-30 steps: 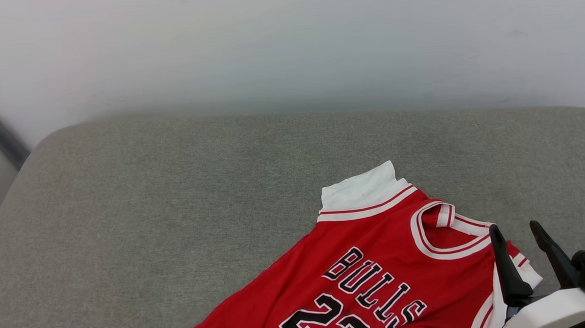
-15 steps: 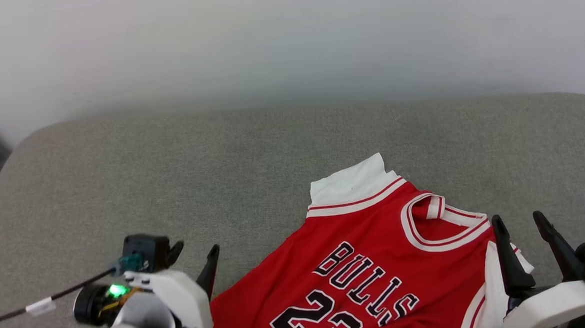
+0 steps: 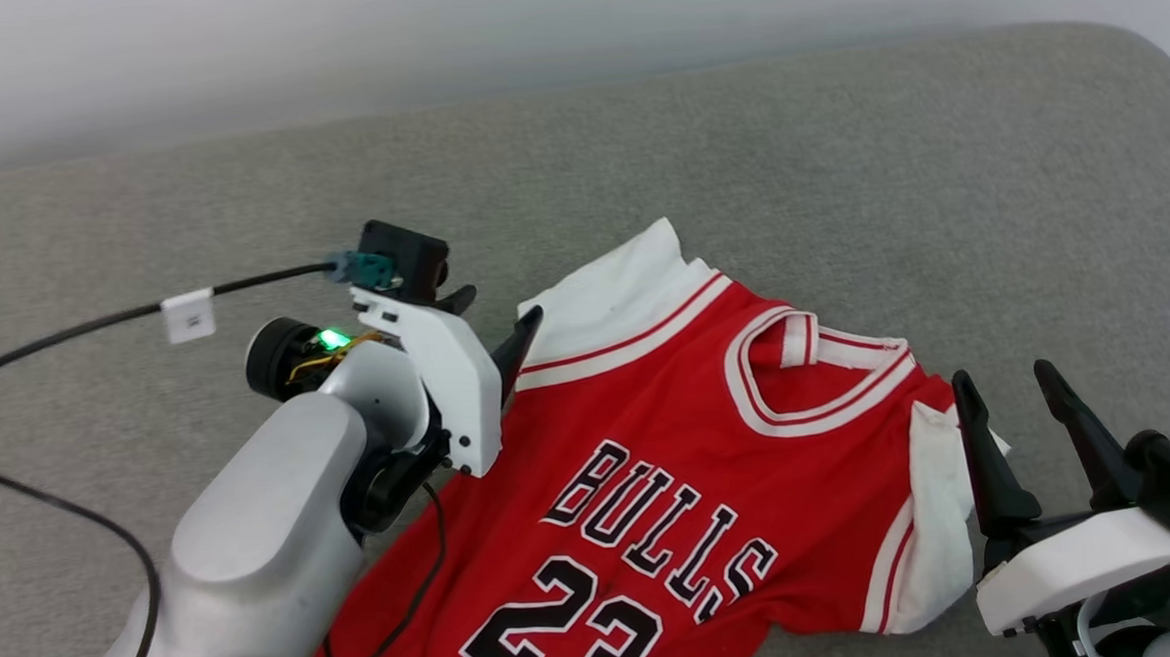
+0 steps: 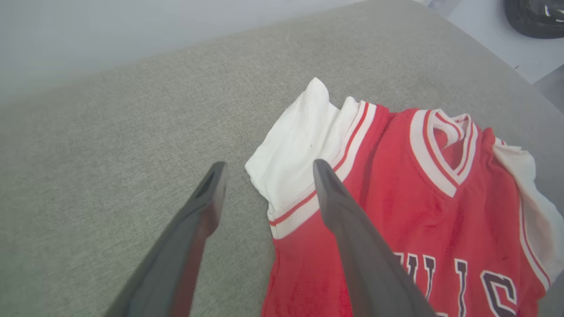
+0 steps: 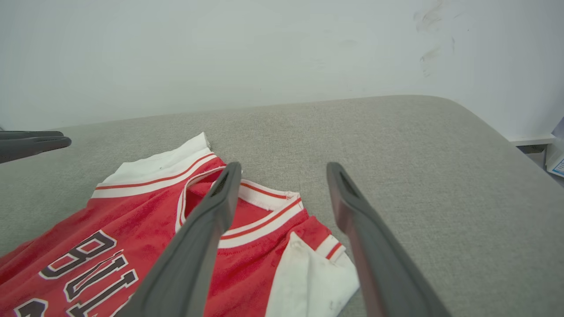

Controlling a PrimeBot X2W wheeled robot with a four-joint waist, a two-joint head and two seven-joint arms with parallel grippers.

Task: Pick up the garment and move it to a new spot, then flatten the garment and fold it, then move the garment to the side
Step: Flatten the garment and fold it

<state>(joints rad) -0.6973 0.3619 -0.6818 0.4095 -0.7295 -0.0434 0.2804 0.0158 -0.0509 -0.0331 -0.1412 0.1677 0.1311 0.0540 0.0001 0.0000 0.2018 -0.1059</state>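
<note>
The garment (image 3: 669, 404) lies face up, unfolded, on the near right of the grey cushion (image 3: 836, 155). The left claw (image 3: 499, 308) and the right claw (image 3: 1001, 377) stand released, empty, beside its sleeves (image 3: 613, 292). Flattening, folding and shifting aside look undone.

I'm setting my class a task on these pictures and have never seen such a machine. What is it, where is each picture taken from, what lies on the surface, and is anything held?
It is a two-armed robot. One picture looks down from its head; the other two look along each wrist's pair of dark fingers. A red Bulls jersey with white sleeves lies front up on a grey fabric cushion. The left gripper stands open at one sleeve, the right gripper open by the other. Neither holds anything. A black cable runs to the left arm.
</note>
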